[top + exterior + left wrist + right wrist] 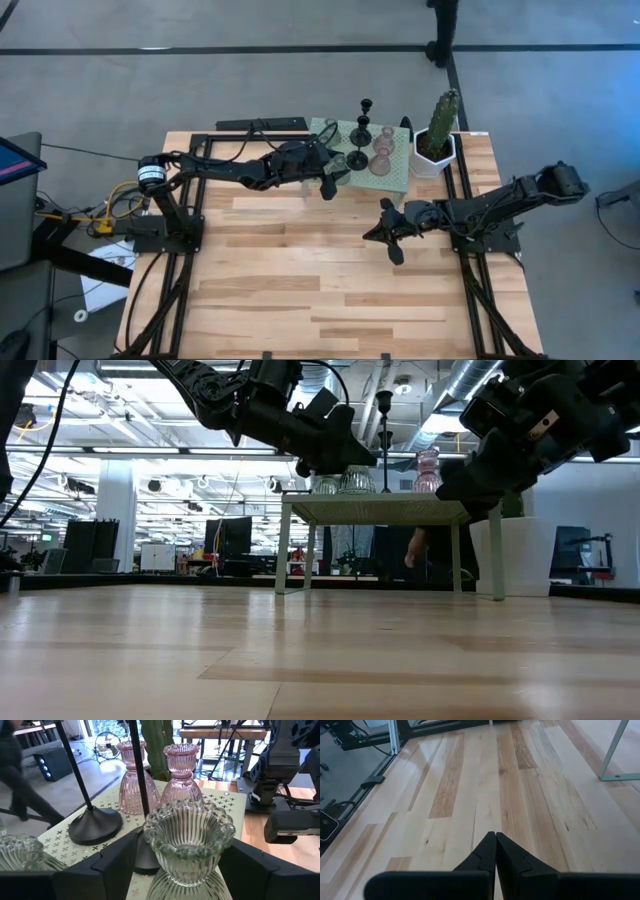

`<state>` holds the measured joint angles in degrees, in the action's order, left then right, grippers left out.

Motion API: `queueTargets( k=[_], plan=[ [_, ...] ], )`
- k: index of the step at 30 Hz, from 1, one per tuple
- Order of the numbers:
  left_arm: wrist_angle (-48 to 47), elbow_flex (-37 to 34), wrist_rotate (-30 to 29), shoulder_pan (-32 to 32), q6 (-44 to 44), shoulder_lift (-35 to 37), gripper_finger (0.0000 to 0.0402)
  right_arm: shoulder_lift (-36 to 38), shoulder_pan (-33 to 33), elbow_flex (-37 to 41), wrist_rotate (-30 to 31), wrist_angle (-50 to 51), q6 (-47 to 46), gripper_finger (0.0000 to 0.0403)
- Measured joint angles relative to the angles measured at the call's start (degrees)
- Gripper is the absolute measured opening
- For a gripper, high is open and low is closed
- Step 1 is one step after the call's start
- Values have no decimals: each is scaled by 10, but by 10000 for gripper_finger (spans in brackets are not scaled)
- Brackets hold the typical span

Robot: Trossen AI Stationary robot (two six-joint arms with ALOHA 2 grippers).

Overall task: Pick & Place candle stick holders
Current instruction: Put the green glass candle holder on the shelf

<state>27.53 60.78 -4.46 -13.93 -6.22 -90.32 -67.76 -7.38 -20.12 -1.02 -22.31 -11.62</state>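
Observation:
The candle stick holders stand on the mint perforated stand (398,172). There are two black thin-stemmed ones (94,824) (139,775), two pink glass ones (131,777) (181,770) and pale green glass ones (189,837) (20,856). My left gripper (185,875) is open at the stand's near left part (335,172). Its fingers (117,867) stand on either side of the nearest pale green holder's neck. I cannot tell whether they touch it. My right gripper (495,840) is shut and empty, above the bare table to the right of centre (388,232).
A green cactus in a white pot (438,135) stands just right of the stand. The second black holder's base (145,861) sits right behind the green holder between my left fingers. The wooden table (300,290) stretches toward the near edge. The arm frames flank both sides.

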Motion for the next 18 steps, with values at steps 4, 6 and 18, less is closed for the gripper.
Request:
queueTargets(
  k=[4,6,18],
  plan=[
    [5,0,0,0,0,0,252,0,0,0,0,0,0,0],
    [13,0,0,0,0,0,249,0,0,0,0,0,0,0],
    [38,0,0,0,0,1,245,0,0,0,0,0,0,0]
  ],
)
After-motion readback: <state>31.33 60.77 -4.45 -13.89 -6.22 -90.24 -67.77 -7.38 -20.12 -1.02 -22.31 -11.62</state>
